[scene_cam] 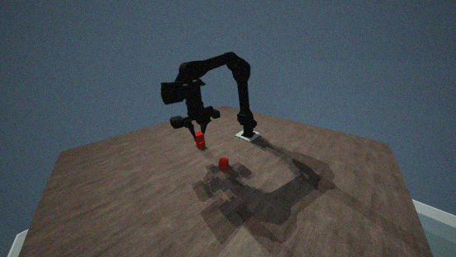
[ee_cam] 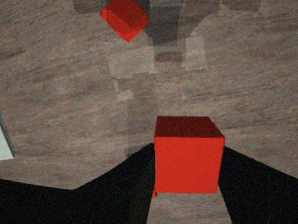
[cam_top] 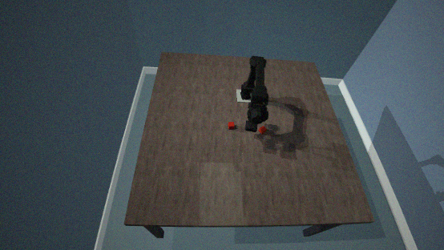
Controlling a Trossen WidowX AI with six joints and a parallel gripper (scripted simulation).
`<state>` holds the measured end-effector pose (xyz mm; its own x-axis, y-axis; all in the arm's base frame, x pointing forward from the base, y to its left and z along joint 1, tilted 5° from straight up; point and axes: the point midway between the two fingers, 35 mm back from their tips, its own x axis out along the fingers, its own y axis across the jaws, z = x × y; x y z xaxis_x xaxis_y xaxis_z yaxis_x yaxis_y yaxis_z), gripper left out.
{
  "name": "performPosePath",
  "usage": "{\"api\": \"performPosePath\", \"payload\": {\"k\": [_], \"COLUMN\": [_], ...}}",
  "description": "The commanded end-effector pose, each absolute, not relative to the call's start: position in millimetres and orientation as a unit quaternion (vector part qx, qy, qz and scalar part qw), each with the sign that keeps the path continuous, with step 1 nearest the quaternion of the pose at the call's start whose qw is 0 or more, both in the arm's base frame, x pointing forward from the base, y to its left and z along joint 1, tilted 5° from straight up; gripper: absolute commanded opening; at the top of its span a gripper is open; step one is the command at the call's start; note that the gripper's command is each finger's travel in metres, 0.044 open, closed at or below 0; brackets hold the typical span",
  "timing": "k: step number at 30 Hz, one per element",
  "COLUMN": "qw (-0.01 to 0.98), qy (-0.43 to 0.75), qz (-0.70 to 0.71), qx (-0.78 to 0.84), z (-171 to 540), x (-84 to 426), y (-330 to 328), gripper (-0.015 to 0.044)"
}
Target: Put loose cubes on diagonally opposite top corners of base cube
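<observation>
My gripper (scene_cam: pixel 199 136) (ee_cam: pixel 184 151) points down and is shut on a red cube (scene_cam: pixel 199 135) (ee_cam: pixel 187 166), held above the table; both are hidden under the arm in the top view. A second red cube (cam_top: pixel 262 129) (scene_cam: pixel 223 163) (ee_cam: pixel 125 19) rests on the table, turned at an angle to the held one. A third red cube (cam_top: pixel 231 125) (scene_cam: pixel 201 145) rests on the table to its left in the top view. In the exterior view it shows just below the held cube; a red sliver beside the left finger may be part of it. All look alike; I cannot tell which is the base.
The arm (cam_top: pixel 260 90) (scene_cam: pixel 243 86) rises from a white mounting plate (cam_top: pixel 240 98) (scene_cam: pixel 242 135) (ee_cam: pixel 5 147) on the wooden table (cam_top: pixel 180 180) (scene_cam: pixel 123 177). Its dark shadows fall around the angled cube and across the table.
</observation>
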<state>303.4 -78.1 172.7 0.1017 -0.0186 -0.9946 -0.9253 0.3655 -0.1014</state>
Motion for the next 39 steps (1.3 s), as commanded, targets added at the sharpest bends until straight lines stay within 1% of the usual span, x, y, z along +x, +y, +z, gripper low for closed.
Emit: {"api": "performPosePath", "payload": {"k": [1,5,23,39], "qw": [0.61,0.619,0.703,0.74], "qy": [0.555,0.562,0.633,0.664], "qz": [0.369,0.357,0.208,0.064], "qx": [-0.429,-0.416,-0.248,-0.086], "z": [183,182,167,154], "x": [303,303,301,294], "y": [-79,-76,-37,-5], "gripper": [0.0105,0.0105,0.0105,0.0105]}}
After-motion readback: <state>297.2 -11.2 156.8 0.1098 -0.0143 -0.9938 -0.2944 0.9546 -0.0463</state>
